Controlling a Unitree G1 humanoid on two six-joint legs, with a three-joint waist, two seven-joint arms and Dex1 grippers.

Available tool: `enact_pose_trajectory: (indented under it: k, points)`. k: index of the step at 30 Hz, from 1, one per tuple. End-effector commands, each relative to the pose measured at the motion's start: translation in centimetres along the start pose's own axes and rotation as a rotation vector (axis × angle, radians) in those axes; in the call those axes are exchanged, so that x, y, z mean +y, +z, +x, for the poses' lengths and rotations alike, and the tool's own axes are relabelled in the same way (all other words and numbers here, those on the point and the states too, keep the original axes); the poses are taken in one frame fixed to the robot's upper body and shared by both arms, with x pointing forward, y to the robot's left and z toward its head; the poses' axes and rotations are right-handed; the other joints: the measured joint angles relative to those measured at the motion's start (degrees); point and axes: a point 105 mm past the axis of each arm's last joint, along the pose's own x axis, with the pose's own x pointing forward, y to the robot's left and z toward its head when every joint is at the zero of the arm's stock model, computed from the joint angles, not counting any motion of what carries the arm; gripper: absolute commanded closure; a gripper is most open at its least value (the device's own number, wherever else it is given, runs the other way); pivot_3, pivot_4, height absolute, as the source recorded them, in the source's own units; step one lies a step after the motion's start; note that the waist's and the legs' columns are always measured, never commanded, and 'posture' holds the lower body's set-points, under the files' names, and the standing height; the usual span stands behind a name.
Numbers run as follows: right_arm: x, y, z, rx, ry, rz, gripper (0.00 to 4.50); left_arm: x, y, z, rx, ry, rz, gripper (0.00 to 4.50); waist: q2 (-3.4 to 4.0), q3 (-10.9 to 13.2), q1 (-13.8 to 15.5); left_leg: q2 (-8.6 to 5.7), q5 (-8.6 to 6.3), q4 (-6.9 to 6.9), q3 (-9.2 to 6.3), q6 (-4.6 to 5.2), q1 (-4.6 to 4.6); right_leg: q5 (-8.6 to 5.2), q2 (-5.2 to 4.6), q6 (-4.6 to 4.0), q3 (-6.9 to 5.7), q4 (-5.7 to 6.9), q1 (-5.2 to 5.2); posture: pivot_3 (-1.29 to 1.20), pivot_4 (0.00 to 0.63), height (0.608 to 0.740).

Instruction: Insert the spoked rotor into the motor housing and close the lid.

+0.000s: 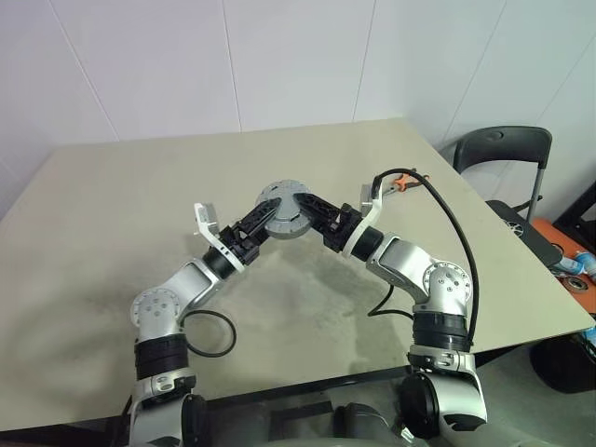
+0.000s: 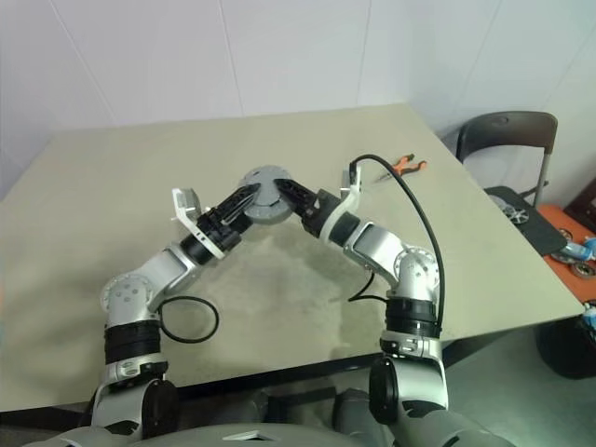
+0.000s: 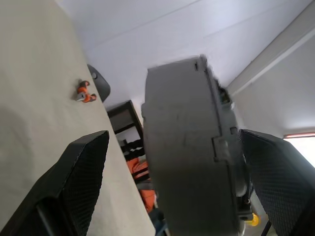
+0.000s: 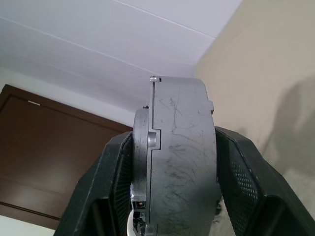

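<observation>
Motor housing [image 1: 284, 210], lid closed, held edge-on above the bench [image 1: 112, 205] between both grippers. Right gripper [image 4: 167, 167] is clamped on its grey faces; left gripper [image 3: 172, 162] stands wide apart around it, contact unclear. Rotor and windings are hidden inside. Orange-handled pliers [image 1: 402, 181] lie beyond the right gripper.

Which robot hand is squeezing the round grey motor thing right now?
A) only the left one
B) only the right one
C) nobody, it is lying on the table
B: the right gripper has both fingers pressed against the sides of the round grey motor assembly, held up above the table, while the left gripper stands open around it with a gap beside one finger.
</observation>
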Motion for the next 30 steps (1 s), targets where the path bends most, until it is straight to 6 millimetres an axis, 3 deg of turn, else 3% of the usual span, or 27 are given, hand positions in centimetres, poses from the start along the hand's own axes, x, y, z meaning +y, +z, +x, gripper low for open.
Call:
enact_pose_trajectory:
  k: [1,4,8,9,25,30]
  points:
    - [2.3,0.7,0.4,-0.02,0.085,-0.03,2.33,-1.3,0.1,0.8,0.015,-0.038,0.041,0.05,0.0,0.0,0.0,0.0,0.0,0.0,0.0,0.0,0.0,0.0,0.01,0.0,0.0,0.01,0.0,0.0,0.0,0.74]
    - [2.3,0.6,0.4,-0.021,0.081,-0.031,2.33,-0.8,0.4,0.6,0.01,-0.016,0.042,0.59,0.0,0.0,-0.1,0.04,0.01,0.0,0.0,-0.01,0.03,0.01,0.05,0.0,0.0,0.03,0.0,0.0,0.0,0.74]
    - [2.2,0.6,0.4,-0.023,0.077,-0.031,2.33,-0.6,0.9,0.5,0.002,-0.009,0.044,1.92,0.0,0.0,-0.1,0.08,0.03,0.0,0.0,-0.05,0.04,0.03,0.1,-0.04,0.0,0.03,0.0,0.0,0.0,0.74]
    - [2.2,0.6,0.3,-0.023,0.077,-0.031,2.33,-0.6,1.0,0.5,-0.002,-0.007,0.046,2.06,-0.01,0.0,-0.1,0.1,0.04,0.0,0.0,-0.06,0.04,0.03,0.11,-0.04,0.0,0.04,0.0,0.0,0.0,0.74]
    - [1.9,0.3,0.5,-0.006,0.066,-0.027,2.33,-1.0,1.1,0.4,-0.007,-0.044,0.048,2.07,-0.01,0.0,-0.1,0.13,0.06,0.01,0.0,-0.09,0.07,0.05,0.16,-0.06,0.0,0.05,0.02,0.0,0.0,0.74]
    - [1.5,0.0,0.6,0.015,0.021,-0.109,2.33,-1.2,1.0,0.7,-0.001,-0.041,0.05,2.07,-0.01,0.0,-0.1,0.14,0.06,0.01,0.0,-0.1,0.07,0.05,0.16,-0.06,0.0,0.05,0.02,0.0,0.0,0.74]
